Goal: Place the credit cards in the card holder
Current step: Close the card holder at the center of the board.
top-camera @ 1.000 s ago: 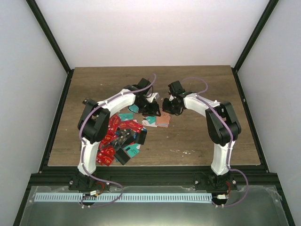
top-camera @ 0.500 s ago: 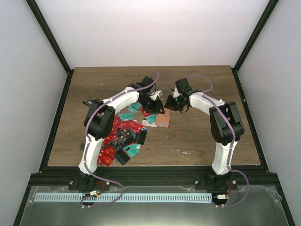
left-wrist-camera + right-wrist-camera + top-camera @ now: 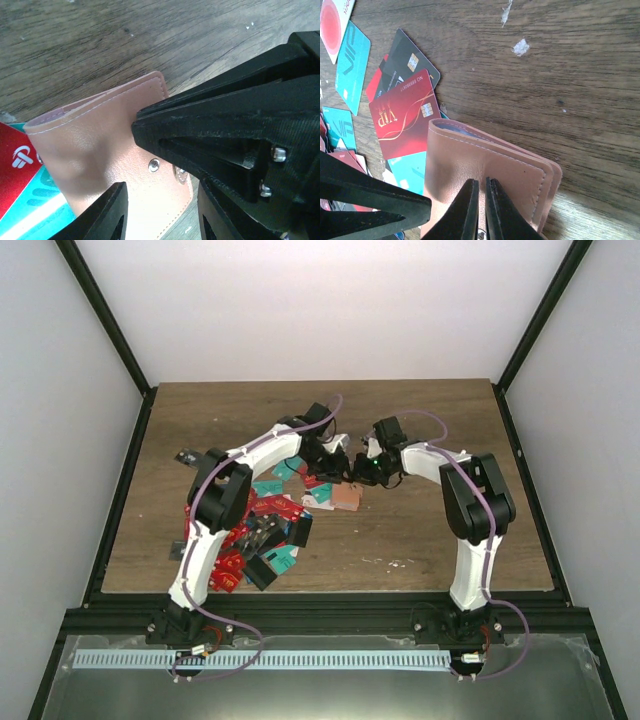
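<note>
The salmon-pink card holder (image 3: pixel 346 497) lies on the wood right of the card pile (image 3: pixel 262 530). In the right wrist view my right gripper (image 3: pixel 481 210) is pressed nearly shut on the holder's top flap (image 3: pixel 485 165), whose mouth gapes slightly at the left. A red VIP card (image 3: pixel 405 120), a black card (image 3: pixel 412 60) and a teal card (image 3: pixel 350 65) lie beside it. My left gripper (image 3: pixel 162 215) is open, its fingers either side of the holder's snap corner (image 3: pixel 100 150). The right gripper's black fingers (image 3: pixel 225 125) sit just above it.
A white card with a red spot (image 3: pixel 332 20) lies at the far left of the right wrist view. A small dark object (image 3: pixel 186 456) lies near the table's left edge. White specks (image 3: pixel 521 47) dot the wood past the holder.
The left gripper has moved right, over the holder. The right gripper has come down and left onto the holder, so both grippers now meet above it.
</note>
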### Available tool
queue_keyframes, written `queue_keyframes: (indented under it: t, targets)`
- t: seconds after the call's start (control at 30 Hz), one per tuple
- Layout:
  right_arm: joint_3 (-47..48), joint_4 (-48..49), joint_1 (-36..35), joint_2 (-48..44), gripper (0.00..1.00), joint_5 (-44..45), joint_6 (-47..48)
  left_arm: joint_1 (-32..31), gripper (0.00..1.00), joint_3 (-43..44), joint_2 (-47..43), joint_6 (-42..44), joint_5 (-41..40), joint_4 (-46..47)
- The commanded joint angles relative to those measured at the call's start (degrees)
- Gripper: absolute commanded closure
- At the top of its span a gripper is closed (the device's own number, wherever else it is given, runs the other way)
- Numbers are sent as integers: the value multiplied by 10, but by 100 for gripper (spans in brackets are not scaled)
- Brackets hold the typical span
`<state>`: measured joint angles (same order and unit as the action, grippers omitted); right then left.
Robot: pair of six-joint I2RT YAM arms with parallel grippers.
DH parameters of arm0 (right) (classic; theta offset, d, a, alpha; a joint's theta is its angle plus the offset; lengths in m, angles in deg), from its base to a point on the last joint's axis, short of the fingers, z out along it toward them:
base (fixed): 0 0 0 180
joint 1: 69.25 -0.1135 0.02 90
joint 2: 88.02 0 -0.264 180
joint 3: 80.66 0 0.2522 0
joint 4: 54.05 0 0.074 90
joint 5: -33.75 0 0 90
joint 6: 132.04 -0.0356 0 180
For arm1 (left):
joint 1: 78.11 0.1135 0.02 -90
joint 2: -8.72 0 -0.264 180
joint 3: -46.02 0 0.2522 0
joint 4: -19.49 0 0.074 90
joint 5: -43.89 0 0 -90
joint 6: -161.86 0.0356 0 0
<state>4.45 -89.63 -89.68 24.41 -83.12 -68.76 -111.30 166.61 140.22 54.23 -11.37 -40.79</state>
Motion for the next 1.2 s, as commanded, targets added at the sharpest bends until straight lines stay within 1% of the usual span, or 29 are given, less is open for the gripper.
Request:
queue_keyframes:
  t: [0.0, 0.17, 0.33, 0.63, 0.83, 1.0, 1.03, 1.17]
  targets:
    - [-30, -7, 2, -3, 92, 5, 9, -6, 60, 25, 15, 2, 9, -6]
    - [-38, 1, 3, -4, 92, -2, 6, -12, 60, 31, 23, 6, 14, -8]
    - [-42, 5, 3, -4, 93, -4, 6, -20, 64, 38, 37, 14, 14, -14]
    - [-45, 6, 6, -4, 93, -11, 8, -30, 66, 44, 44, 15, 19, -10]
    - [-49, 7, 7, -5, 93, -13, 9, -32, 71, 43, 49, 12, 14, -7]
    - [-59, 12, 7, -10, 94, -15, 8, -32, 83, 44, 48, 7, 13, -1]
    - [-60, 12, 7, -10, 94, -14, 8, -32, 85, 45, 47, 7, 11, -1]
    - [-63, 12, 7, -12, 95, -16, 8, -32, 85, 45, 42, 5, 0, -3]
